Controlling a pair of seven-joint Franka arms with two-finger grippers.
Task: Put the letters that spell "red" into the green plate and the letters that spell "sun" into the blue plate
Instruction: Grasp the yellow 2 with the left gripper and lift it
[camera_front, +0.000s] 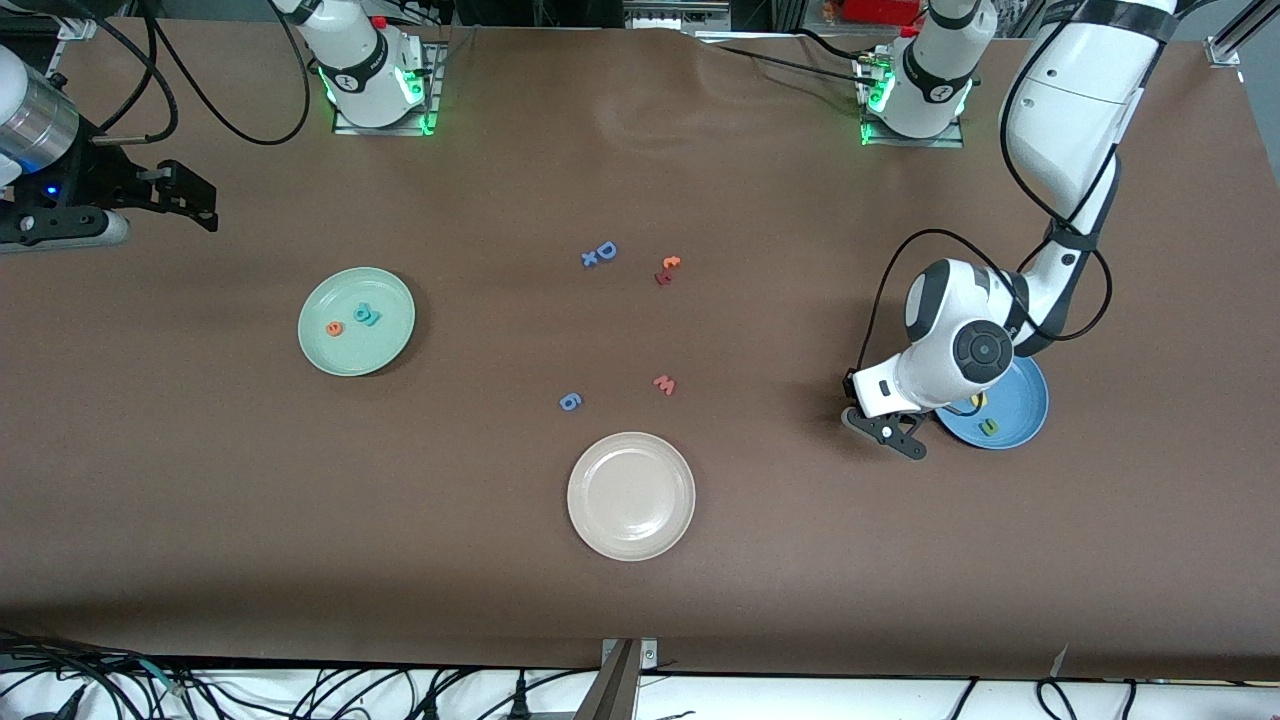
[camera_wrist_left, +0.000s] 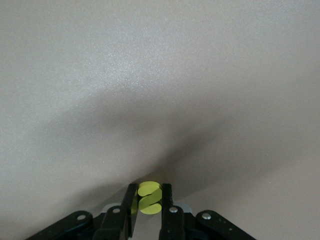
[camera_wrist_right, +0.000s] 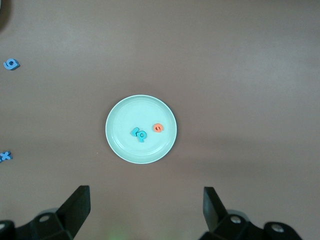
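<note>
On the worktop, the green plate holds teal letters and an orange e. The blue plate holds two letters. Beside it, the left gripper pinches a yellow s. The right gripper waits, spread.

front view: high up across the table, facing the arm bases
left wrist view: really close to the tabletop, mostly bare surface
right wrist view: up high, looking down on the green plate
shared: front and right wrist both catch that plate
</note>
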